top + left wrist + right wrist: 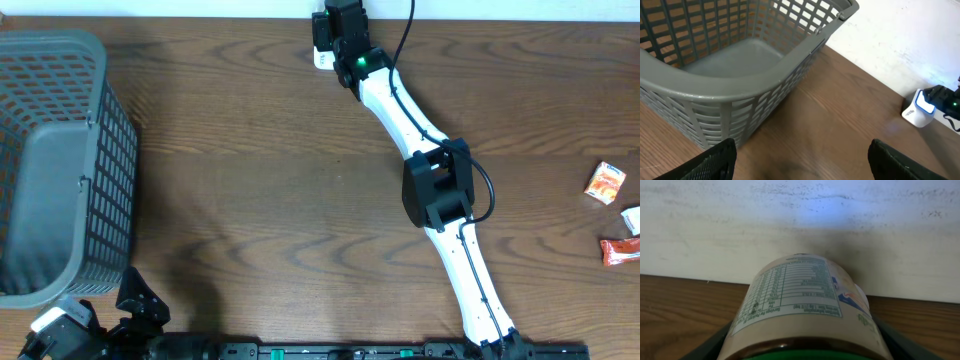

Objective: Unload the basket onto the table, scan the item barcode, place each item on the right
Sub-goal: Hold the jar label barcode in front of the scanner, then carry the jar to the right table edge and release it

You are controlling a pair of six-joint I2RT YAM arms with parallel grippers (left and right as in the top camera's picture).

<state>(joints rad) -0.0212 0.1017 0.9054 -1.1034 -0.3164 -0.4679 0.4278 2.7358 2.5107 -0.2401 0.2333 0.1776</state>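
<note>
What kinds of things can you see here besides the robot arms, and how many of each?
Grey basket: 1
Barcode scanner: 1
Labelled jar: 1
Small packets: 3, an orange packet, a white packet and a red packet
Total: 6

Nutr. table on jar (801, 302) label, txt not legible.

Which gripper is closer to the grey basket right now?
Left. The left gripper sits just off the near corner of the basket, fingers open. The right gripper is across the table at its back edge, holding a jar by the scanner.
</note>
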